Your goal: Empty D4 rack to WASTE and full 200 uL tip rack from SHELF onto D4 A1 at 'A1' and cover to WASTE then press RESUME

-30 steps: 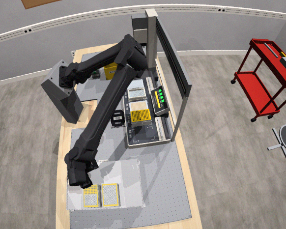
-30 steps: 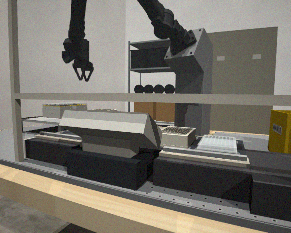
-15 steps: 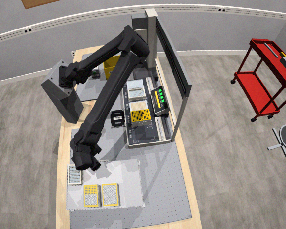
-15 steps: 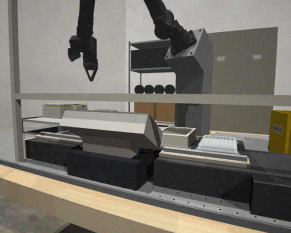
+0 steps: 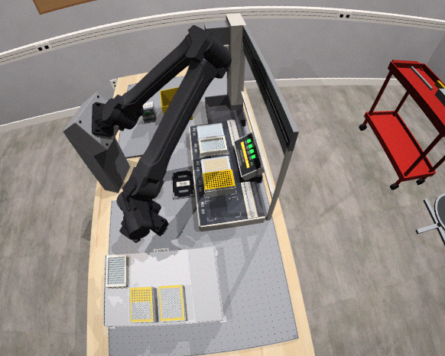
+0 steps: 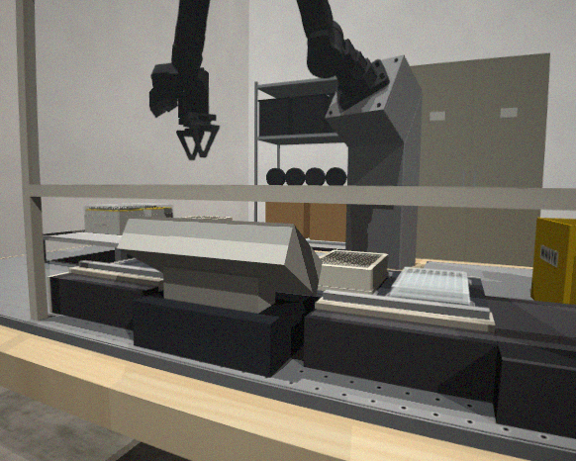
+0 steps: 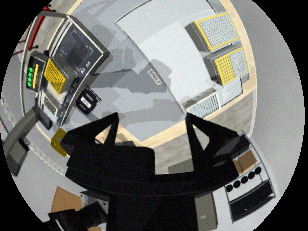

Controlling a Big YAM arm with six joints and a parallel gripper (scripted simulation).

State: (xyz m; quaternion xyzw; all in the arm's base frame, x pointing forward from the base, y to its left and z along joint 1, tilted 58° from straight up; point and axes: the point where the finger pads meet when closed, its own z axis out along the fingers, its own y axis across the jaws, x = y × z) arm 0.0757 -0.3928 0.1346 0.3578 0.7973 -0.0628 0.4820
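My gripper is open and empty. It hangs high over the grey mat, between the shelf unit and the deck. A yellow tip rack sits on the deck, fourth from the far end; in the exterior view the back of the control panel hides it. On the shelf lie two yellow-rimmed racks and a white one. The yellow waste bin stands behind my arm.
Open plates fill the deck's far positions; the nearest position is bare. The black spare nest lies beside the deck. The key box is near the bin. The panel shows green lights.
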